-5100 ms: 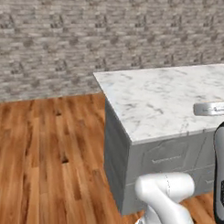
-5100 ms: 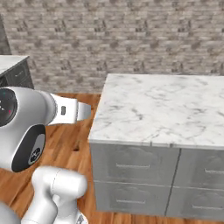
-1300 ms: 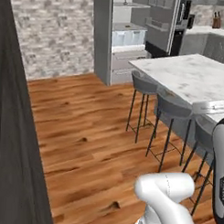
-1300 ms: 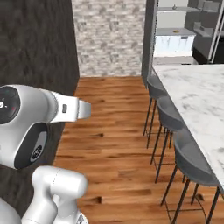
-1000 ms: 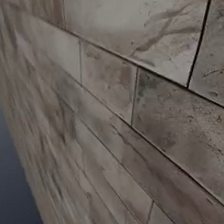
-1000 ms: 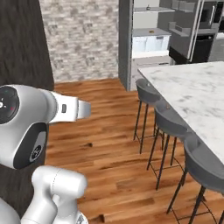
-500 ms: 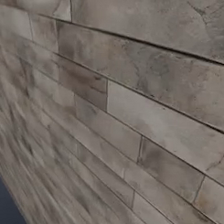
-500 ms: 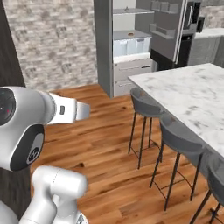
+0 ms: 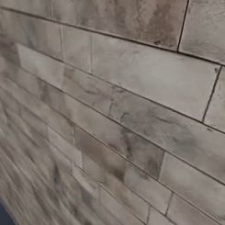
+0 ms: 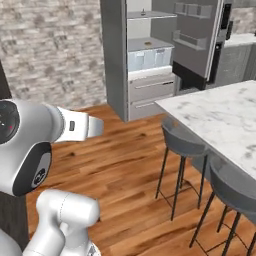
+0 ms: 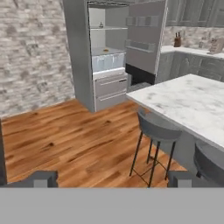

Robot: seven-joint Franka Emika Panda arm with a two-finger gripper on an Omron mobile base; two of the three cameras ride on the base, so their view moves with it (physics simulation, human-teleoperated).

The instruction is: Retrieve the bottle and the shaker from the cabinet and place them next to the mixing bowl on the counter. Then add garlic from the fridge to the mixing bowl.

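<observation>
The fridge (image 10: 114, 60) stands against the far wall with its door (image 10: 196, 40) swung open to the right. Pale shelves and clear drawers (image 10: 147, 59) show inside it. The hand view looks straight at the fridge (image 11: 78, 52) from across the wooden floor. A tiny pale item (image 11: 101, 25) sits on an upper shelf, too small to name as the garlic. My gripper (image 11: 113, 179) is open, its two dark fingertips (image 11: 41, 178) wide apart with nothing between them. The bottle, the shaker, the cabinet and the mixing bowl are out of view.
A marble island counter (image 10: 225, 120) juts in from the right, with grey bar stools (image 10: 182, 142) along its near side. Open wooden floor (image 11: 65, 135) lies between me and the fridge. A brick wall (image 9: 114, 110) stands very close in the left base view.
The base has turned, so both base views have shifted: the right one now shows the fridge, with the island off to the right, and the left one only a close wall. The gripper has stayed open.
</observation>
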